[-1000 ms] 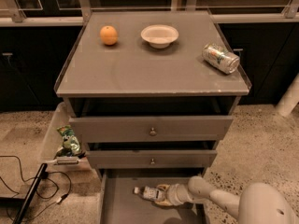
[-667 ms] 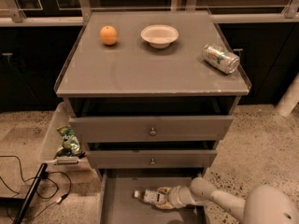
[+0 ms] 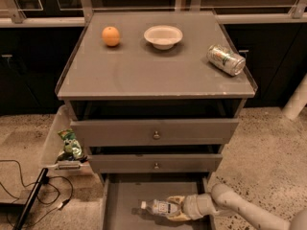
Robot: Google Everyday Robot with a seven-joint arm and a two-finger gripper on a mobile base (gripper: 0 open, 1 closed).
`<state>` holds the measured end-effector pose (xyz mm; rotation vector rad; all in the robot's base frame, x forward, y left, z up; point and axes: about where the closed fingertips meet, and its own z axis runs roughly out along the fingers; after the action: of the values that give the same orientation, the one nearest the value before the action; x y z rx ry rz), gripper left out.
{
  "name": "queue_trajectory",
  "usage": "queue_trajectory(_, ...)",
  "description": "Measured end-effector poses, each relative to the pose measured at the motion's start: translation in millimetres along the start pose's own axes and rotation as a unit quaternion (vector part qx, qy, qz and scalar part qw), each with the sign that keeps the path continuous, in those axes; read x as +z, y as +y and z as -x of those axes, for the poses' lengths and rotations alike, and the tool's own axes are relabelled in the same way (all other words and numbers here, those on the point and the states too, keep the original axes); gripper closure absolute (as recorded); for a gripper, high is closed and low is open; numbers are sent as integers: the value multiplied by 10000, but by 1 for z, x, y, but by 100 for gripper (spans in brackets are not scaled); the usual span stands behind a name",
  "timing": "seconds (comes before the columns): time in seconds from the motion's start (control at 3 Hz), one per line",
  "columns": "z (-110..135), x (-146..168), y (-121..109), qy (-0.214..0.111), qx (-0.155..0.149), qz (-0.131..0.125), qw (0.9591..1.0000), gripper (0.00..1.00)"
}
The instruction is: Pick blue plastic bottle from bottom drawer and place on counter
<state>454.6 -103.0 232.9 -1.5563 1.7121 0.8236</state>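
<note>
Because the blue plastic bottle (image 3: 158, 207) is light, thin-walled and smooth, I judge that it will dent under excess force and roll if nudged. The recommended grasp point is mid-body, across the label (not the white cap). It is held on its side above the floor of the bottom drawer (image 3: 123, 196), cap pointing left. My gripper (image 3: 175, 209) is at the bottle's base end, against it. The bottle is clamped, not loose.
</note>
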Motion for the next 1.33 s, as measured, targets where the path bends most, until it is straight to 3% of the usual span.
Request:
queue_trajectory(0.33,38,-53,11,-113,-189,59,9997,100)
queue_trajectory(0.67,38,-53,11,-113,-190,59,9997,100)
queue_trajectory(1.0,58,-66,23,-13,-438,-61,9990,100)
queue_trajectory(1.33,118,-116,33,277,-1194,-588,9907,100)
